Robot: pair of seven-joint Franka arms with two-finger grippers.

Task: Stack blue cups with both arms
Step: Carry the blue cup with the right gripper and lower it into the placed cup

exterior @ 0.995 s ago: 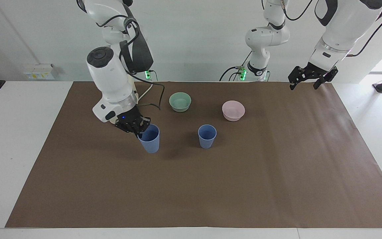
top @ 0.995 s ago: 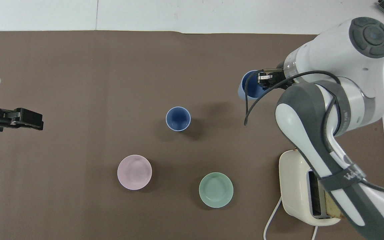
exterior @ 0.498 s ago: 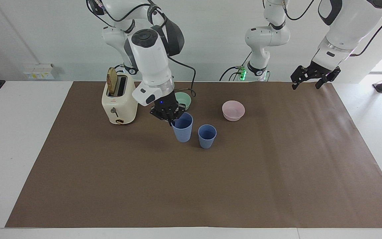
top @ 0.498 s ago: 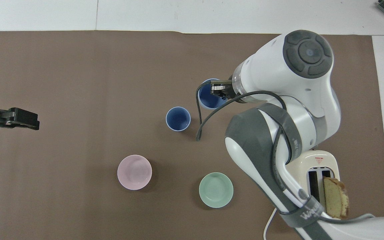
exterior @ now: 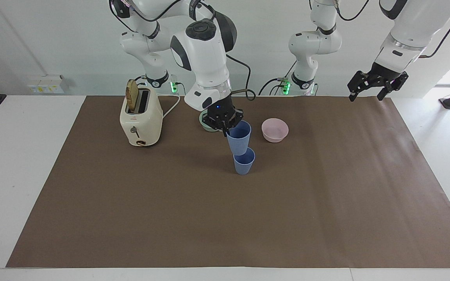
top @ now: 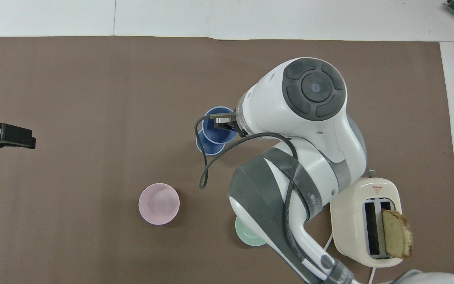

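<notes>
– brown paper covering the white table (exterior: 131, 218): which containers sit on it?
– a matte blue plastic tumbler (exterior: 244, 162) stands upright mid-table, with an identical blue tumbler (exterior: 239, 138) held in the air just above its mouth. nearer the robots are an empty pink bowl (exterior: 275, 130) and a pale green bowl (top: 246, 236), mostly hidden by the arm. a cream toaster (exterior: 140, 117) holds one bread slice (top: 396, 233).
– and the arms?
– the right gripper (exterior: 224, 123), bent down over the cups, pinches the raised tumbler's rim. the left gripper (exterior: 377, 82) waits raised over the mat's side edge, fingers spread.
</notes>
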